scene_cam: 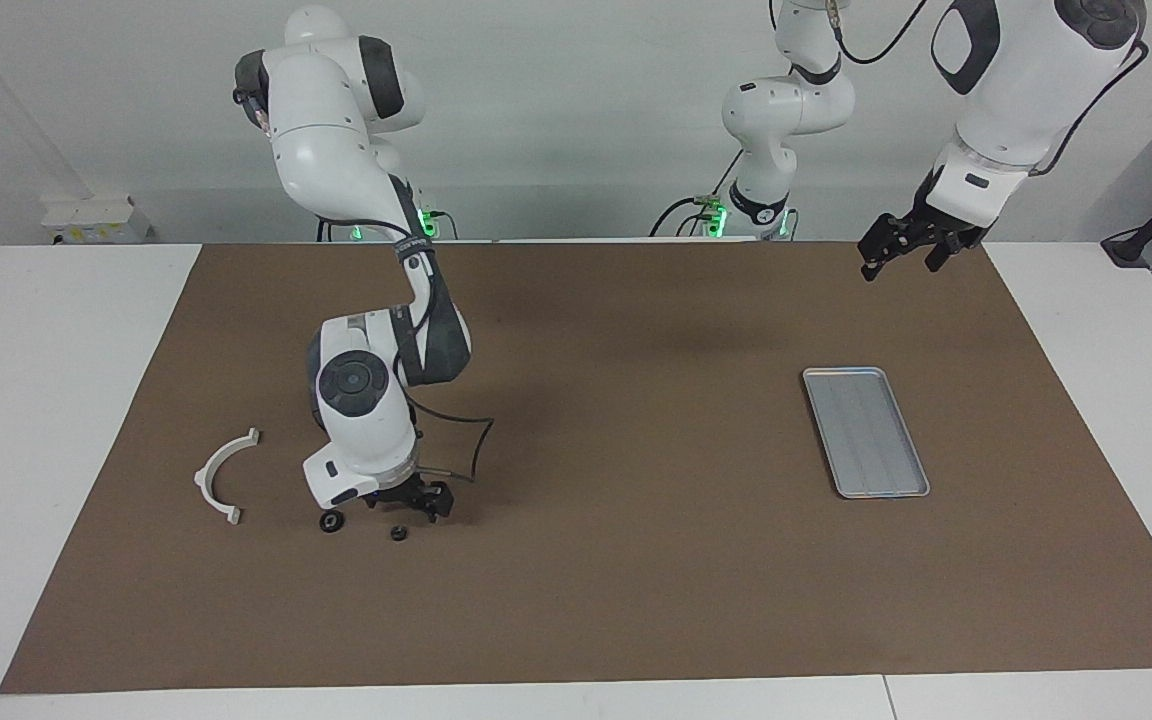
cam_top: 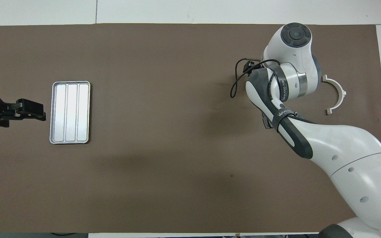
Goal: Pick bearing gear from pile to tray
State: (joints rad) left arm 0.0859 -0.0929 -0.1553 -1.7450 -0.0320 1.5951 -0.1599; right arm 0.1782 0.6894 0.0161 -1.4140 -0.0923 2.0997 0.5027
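The right gripper (scene_cam: 414,502) stands low over the far end of the pile, on the right arm's end of the brown mat (scene_cam: 596,600). Its fingers are spread to full opening with nothing between them; no part is held.

Two small black round parts lie on the mat at its foot. In the facing view, the smaller bearing gear (scene_cam: 398,533) sits at roughly 7 o'clock from the fingertips, close beneath them but apart. The larger round piece (scene_cam: 332,522) lies at about 8 o'clock, just past the wrist housing. Both are round, so no long axis governs the approach; only centring matters. Judgement: the coming move is a short descent with a slight shift toward the smaller piece.

The white half-ring bracket (scene_cam: 223,475) lies well apart at 9 o'clock. The brake pads are hidden by the arm.

The tray (scene_cam: 865,431) is empty, well apart toward the left arm's end. The left gripper (scene_cam: 904,248) waits in the air at about 12 o'clock from the tray, fingers apart, empty. The right arm is plainly the nearer to the pile.
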